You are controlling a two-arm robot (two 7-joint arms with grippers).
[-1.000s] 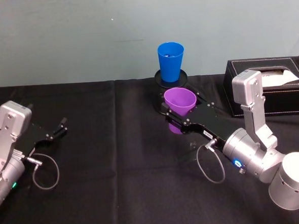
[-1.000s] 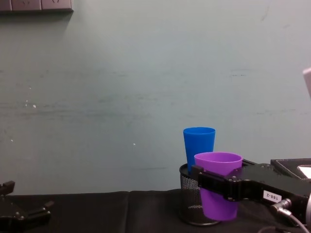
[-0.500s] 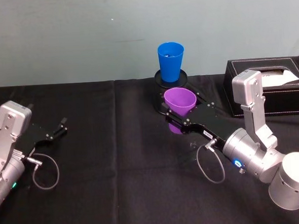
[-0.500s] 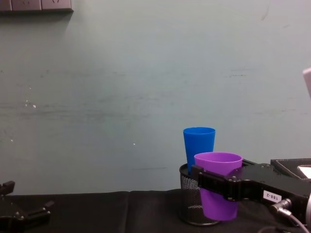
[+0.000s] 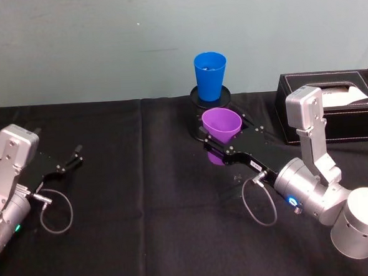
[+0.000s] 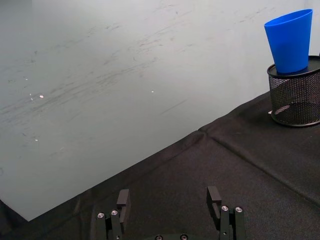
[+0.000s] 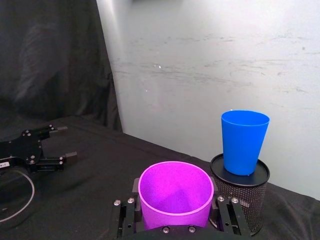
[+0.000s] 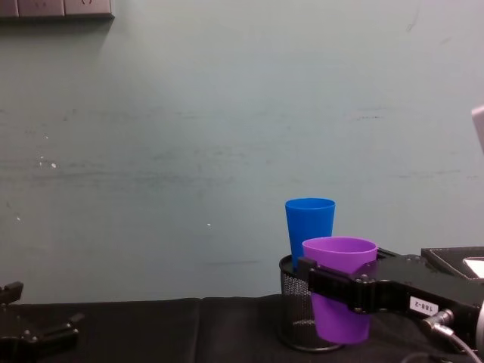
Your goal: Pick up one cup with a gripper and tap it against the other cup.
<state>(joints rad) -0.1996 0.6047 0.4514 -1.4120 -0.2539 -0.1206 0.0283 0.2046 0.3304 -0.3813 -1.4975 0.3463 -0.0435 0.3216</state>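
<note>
The purple cup is held upright just off the table, with my right gripper shut on its sides. Just behind it the blue cup stands upright on top of a black wire-mesh pen holder. The two cups are apart; a small gap shows between them. My left gripper rests open over the table at the far left.
A black tissue box stands at the back right, beside my right arm. The table is covered with black cloth and ends at a pale wall close behind the blue cup.
</note>
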